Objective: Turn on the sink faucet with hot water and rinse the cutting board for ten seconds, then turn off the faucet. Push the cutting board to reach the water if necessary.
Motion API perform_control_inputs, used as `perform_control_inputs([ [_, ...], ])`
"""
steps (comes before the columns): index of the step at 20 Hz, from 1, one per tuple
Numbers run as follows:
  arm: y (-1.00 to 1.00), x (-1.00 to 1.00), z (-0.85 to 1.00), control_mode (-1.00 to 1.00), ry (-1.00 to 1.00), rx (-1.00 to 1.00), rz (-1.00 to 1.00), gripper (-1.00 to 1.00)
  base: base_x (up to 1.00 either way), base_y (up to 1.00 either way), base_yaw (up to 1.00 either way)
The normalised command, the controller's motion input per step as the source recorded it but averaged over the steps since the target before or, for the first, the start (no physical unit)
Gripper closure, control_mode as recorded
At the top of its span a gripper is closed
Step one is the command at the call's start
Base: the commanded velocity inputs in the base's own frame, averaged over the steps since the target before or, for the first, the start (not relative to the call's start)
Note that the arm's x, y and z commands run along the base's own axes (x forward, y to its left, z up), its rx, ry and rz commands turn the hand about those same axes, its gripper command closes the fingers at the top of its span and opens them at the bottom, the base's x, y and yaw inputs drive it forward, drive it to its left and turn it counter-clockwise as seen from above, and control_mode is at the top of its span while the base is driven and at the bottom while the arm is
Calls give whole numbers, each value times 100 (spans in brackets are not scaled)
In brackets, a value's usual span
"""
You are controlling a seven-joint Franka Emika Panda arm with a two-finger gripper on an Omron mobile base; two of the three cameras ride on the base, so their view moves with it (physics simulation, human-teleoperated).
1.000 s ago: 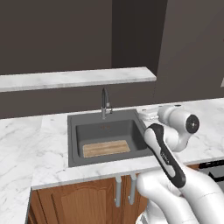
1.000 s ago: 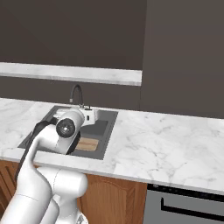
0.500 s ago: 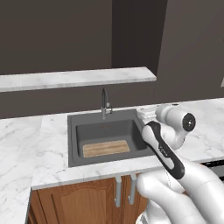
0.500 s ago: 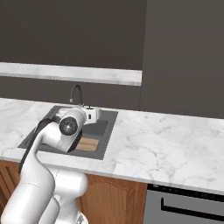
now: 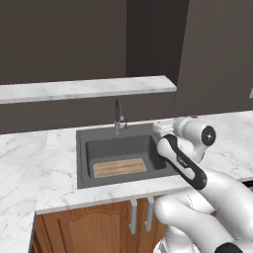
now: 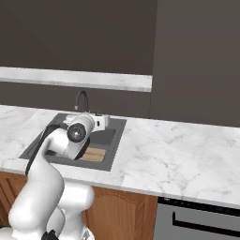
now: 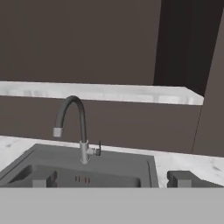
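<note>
Low in the hand view, the jaws [image 7: 111,178] stand wide apart, empty. At centre, the sink faucet [image 7: 78,131] rises behind the sink [image 7: 148,168]. The cutting board [image 5: 120,167] lies in the basin.

The sink faucet [image 7: 81,131], slim dark-grey metal with a tall arched gooseneck spout and a small side lever handle, stands upright at the back rim of the sink [image 5: 81,148], straight ahead of the wide-open jaws and a little to their left in the hand view. The sink is a dark grey rectangular basin with a wide flat rim set into the white marble counter, lying below and ahead of the jaws. The cutting board [image 5: 120,167], light-brown streaky wood, lies flat on the basin floor against its front wall, below the jaws.
</note>
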Motion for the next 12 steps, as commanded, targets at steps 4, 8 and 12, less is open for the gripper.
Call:
perform_control_inputs([
  [4,0,25,-14,-100,0,0,0,-100,0,0,0],
  [8,0,22,-22,-100,0,0,0,-100,0,0,0],
  [12,1,20,-23,-100,0,0,0,-100,0,0,0],
])
